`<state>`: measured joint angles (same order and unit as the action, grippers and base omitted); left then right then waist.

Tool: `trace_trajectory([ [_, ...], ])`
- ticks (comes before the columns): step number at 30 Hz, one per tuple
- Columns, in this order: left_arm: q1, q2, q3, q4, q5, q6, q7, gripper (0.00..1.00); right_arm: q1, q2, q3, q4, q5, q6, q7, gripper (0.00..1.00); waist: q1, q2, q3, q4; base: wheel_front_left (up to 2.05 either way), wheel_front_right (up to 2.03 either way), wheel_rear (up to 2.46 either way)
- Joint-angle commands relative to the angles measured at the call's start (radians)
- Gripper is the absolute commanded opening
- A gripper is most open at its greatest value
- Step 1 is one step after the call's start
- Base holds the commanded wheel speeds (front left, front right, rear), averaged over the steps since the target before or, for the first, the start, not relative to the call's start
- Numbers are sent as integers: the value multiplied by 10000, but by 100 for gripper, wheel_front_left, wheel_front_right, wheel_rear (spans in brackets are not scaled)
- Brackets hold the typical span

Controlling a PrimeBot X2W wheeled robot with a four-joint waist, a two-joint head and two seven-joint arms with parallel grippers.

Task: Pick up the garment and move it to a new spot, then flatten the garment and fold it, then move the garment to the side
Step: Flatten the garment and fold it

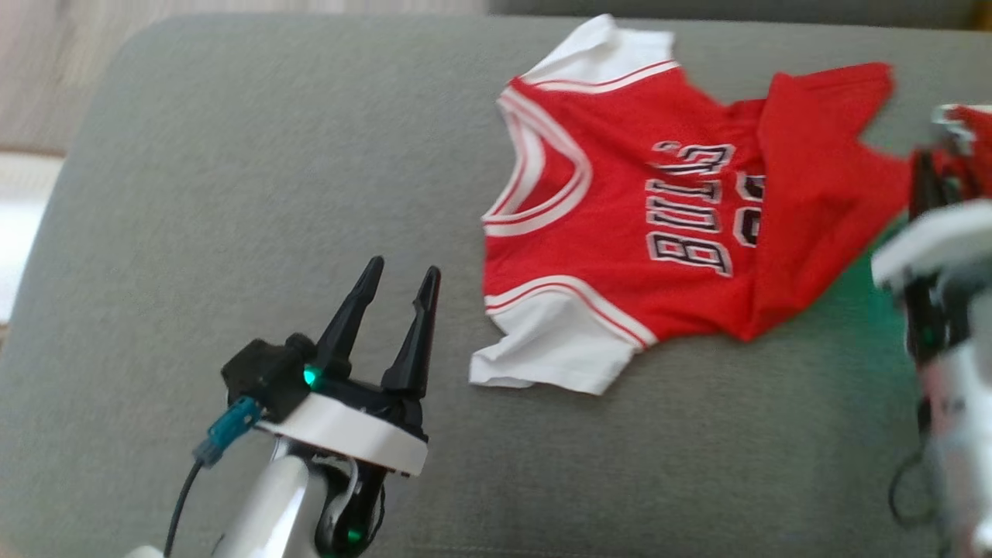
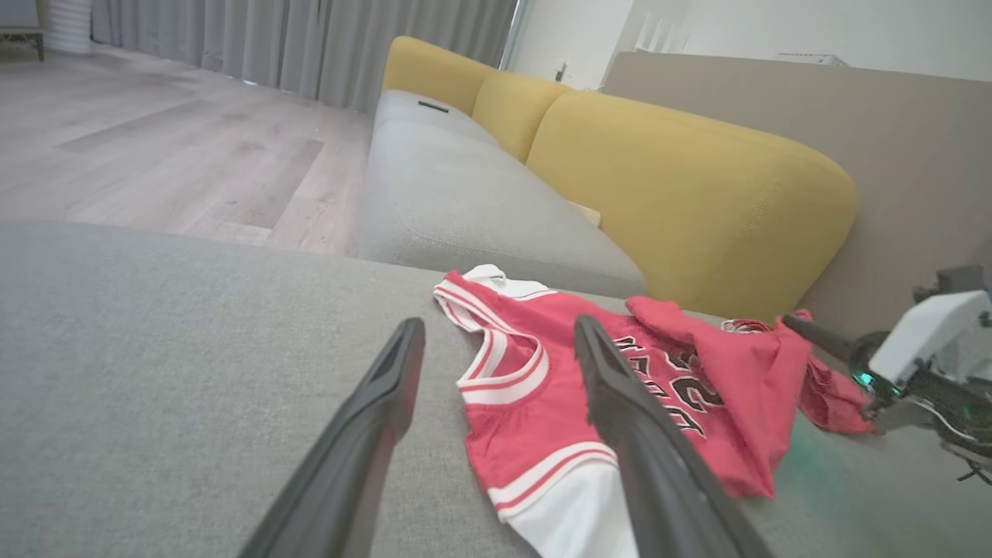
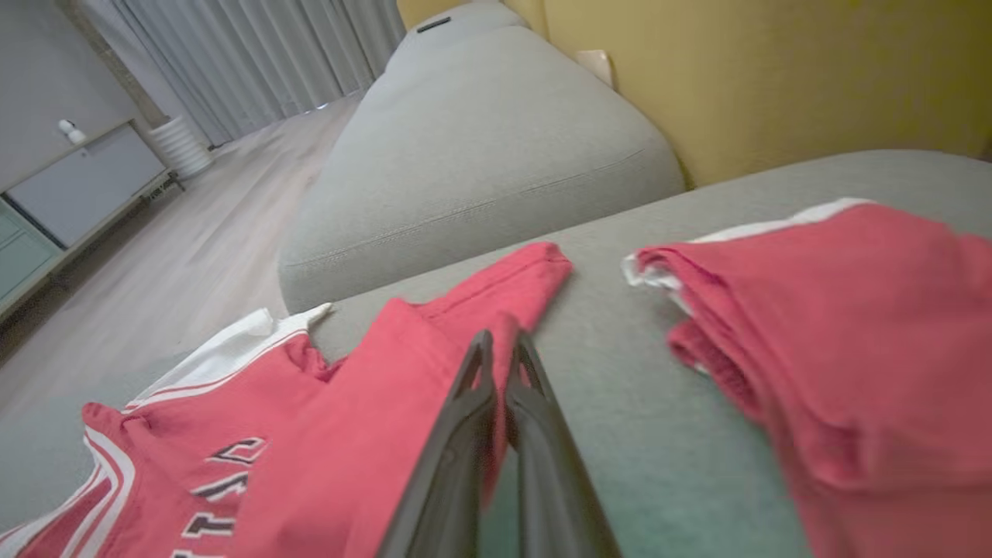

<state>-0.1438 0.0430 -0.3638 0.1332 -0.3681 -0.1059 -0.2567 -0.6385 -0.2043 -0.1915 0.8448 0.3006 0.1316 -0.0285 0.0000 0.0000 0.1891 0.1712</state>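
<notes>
Two pairs of jaws, and I judge the job barely begun. My right gripper is pinched together on the jersey's doubled-over hem. My left gripper gapes, with the jersey just to its right. Lifting, flattening and folding all look undone. Beyond the pinch, my right wrist view shows a second red garment plainly; the head view gives it as an edge blur.

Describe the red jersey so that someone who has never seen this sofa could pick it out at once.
On the grey seat cushion in front of the yellow backrests lies a red jersey, its hem end folded over. Unlike the bunched red garment beside it, it lies mostly spread out, showing white sleeves and black BULLS lettering on the chest.
</notes>
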Motion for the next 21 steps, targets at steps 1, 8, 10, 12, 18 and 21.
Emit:
trace_trajectory([
  [1,-137,72,411,-314,87,-6,-51,100,96,-17,121,-525,55,-9,33,0,0,0,-417,-466,0,0,0],
  [8,173,72,668,-311,154,-41,-51,100,2558,728,-1075,-2689,15,-9,567,0,0,0,-837,-1051,0,0,0],
  [10,245,72,756,-286,168,-51,-51,100,3108,1001,-1307,-3187,-98,-9,782,0,0,0,-930,-1171,0,0,0],
  [12,292,72,864,-254,179,-61,-51,100,3526,1212,-1425,-3595,-239,-9,1004,0,0,0,-985,-1292,0,0,0],
  [18,153,72,1188,-100,190,-83,-51,100,3973,1487,-1381,-4760,-769,-9,874,100,0,0,-943,-1563,0,0,0],
  [21,-66,72,1364,91,207,-89,-51,100,4026,1522,-870,-5428,-688,-9,586,100,0,0,-843,-1700,0,0,0],
])
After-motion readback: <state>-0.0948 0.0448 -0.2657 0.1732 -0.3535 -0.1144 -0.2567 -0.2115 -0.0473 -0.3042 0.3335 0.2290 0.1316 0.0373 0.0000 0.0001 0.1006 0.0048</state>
